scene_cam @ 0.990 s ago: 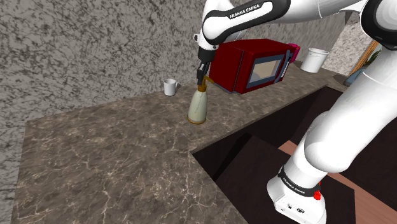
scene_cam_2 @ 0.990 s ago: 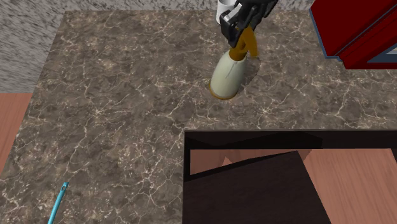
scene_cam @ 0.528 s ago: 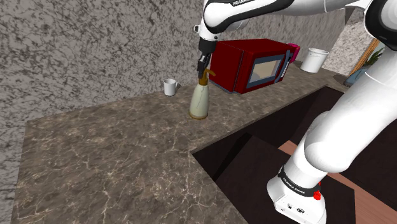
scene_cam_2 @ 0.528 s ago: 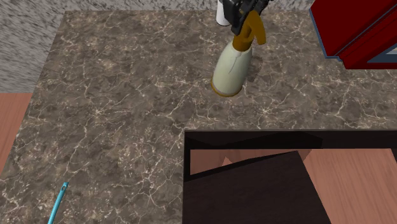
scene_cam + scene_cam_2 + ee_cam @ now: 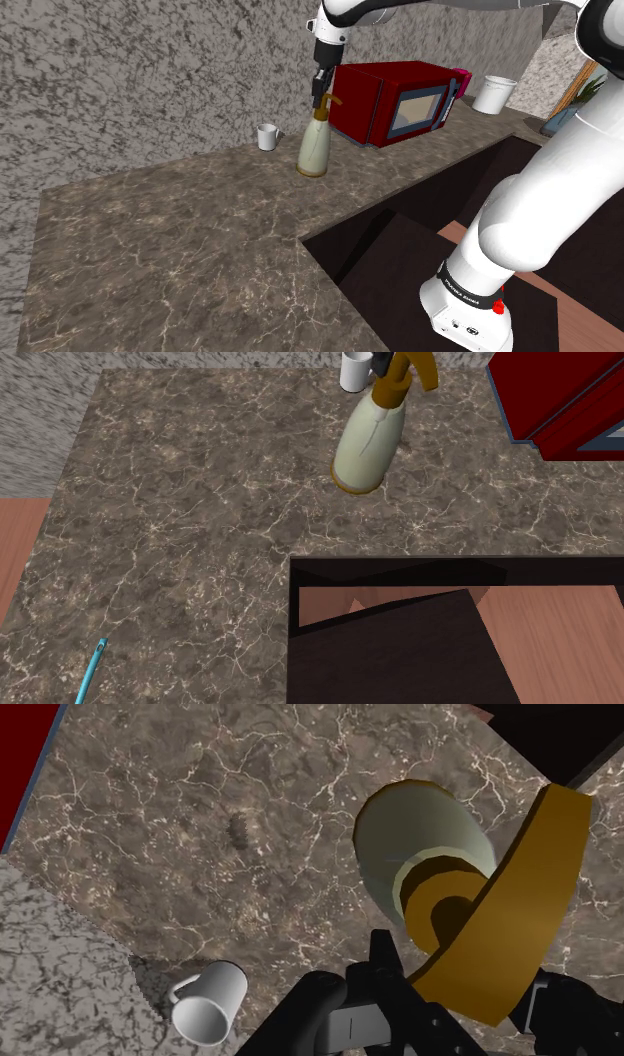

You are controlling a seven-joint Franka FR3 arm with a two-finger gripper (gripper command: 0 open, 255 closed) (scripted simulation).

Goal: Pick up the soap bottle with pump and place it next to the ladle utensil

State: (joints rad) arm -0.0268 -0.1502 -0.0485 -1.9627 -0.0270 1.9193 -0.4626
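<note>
Gripper (image 5: pixel 320 94) clasps bottle (image 5: pixel 313 150) between mug (image 5: pixel 267 137), microwave (image 5: pixel 395 100)

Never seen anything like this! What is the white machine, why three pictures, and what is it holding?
It is a white robot arm ending in a black two-finger gripper. One picture looks across the counter from beside the arm's stand, one looks down on it from above, one comes from a camera on the hand. On the brown marbled counter stand a red microwave and a white mug; a thin blue handle, probably the ladle, lies far from them. The gripper is shut on the amber pump of a pale soap bottle.
</note>
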